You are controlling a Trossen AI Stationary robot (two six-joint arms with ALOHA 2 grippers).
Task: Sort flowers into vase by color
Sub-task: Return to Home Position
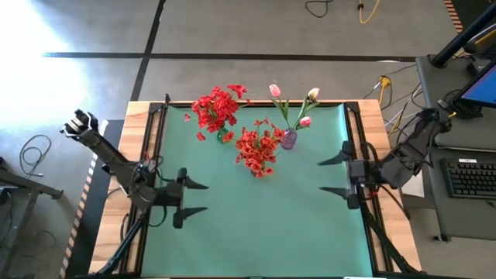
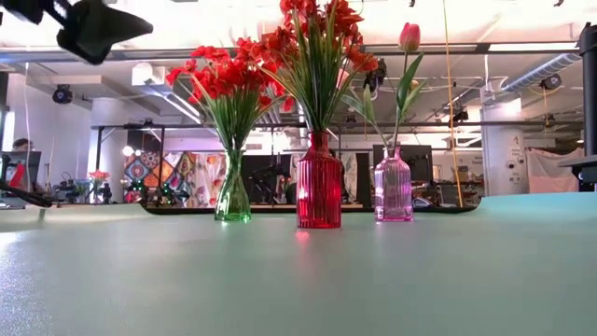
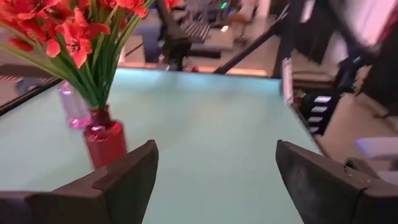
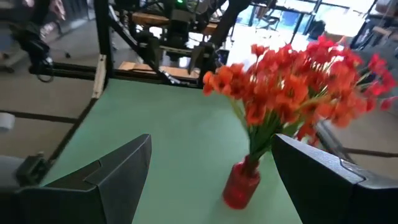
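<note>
A green mat [image 1: 263,232] covers the table [image 1: 139,116] under me, with grey floor [image 1: 93,31] around it and a cluttered workshop [image 2: 504,140] beyond its far edge. My left gripper [image 1: 203,198] hangs over the mat's left side, its two fingers spread wide apart and holding nothing. My right gripper [image 1: 321,177] mirrors it over the right side, fingers just as wide and just as bare. The two point inward toward each other, both well apart from the vases.

Between them and farther back stand three vases in a loose group, all upright. The red vase [image 2: 319,191] sits nearest the middle of the mat and carries the orange flowers [image 1: 258,149]. Near it on the left, closer to the far edge, the green vase [image 2: 232,198] holds the red flowers [image 1: 218,108], a bushy bunch spreading outward. On the right, just beside the red vase, the purple vase [image 2: 393,187] holds the pink tulips [image 1: 274,91]. Their thin stems splay apart, and three buds show from above.
</note>
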